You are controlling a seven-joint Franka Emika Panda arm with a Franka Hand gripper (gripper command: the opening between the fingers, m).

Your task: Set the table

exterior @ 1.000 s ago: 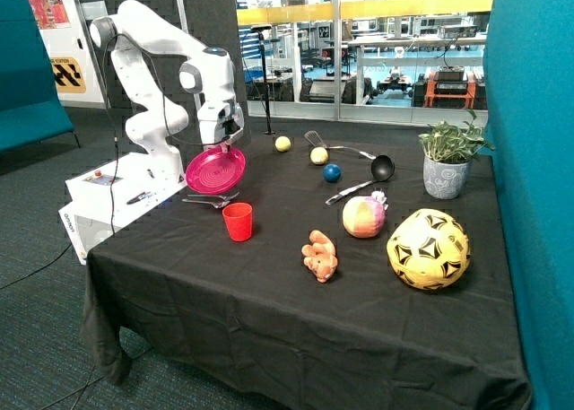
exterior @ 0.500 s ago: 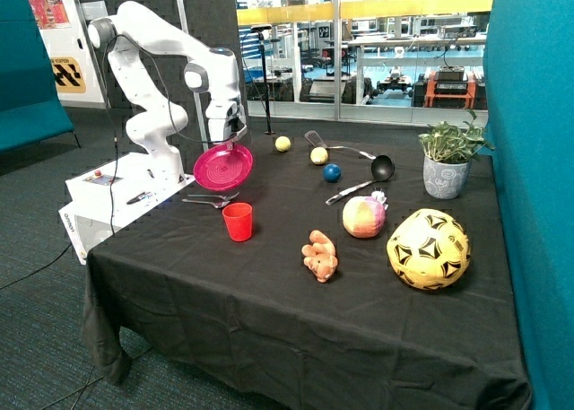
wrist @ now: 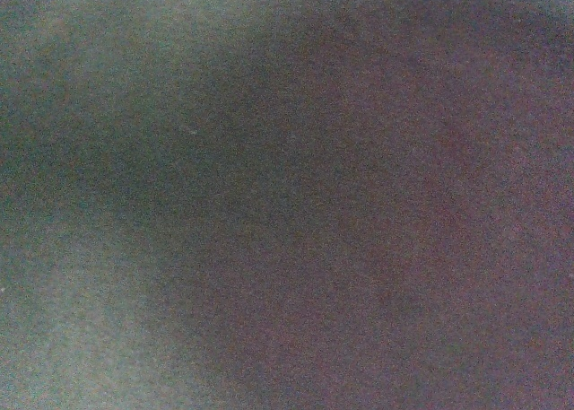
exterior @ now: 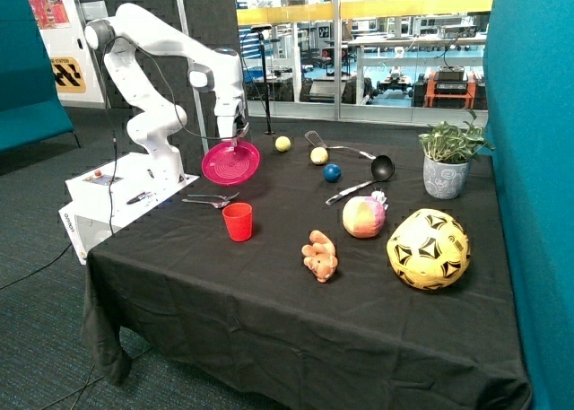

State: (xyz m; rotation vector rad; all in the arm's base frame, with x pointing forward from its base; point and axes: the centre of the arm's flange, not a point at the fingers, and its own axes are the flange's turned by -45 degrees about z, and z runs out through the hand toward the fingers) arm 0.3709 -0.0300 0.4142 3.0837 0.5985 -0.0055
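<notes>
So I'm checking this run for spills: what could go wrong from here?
The gripper holds the pink plate by its rim, tilted in the air, so it might slip or swing. Lowered carelessly, it could land on the cutlery or knock over the red cup nearby. The wrist view shows nothing useful, so placement can't be checked there.

Outside view: even, fairly bright indoor light across the black-draped worktop, with a brighter glazed hall behind. Objects cast only soft, short shadows on the cloth. A mild sheen shows on the pink plate and on the yellow ball. Focus is sharp throughout, with no evident edge distortion. Wrist view: dim, grainy and wholly out of focus, showing only dull grey-green and reddish patches.
</notes>
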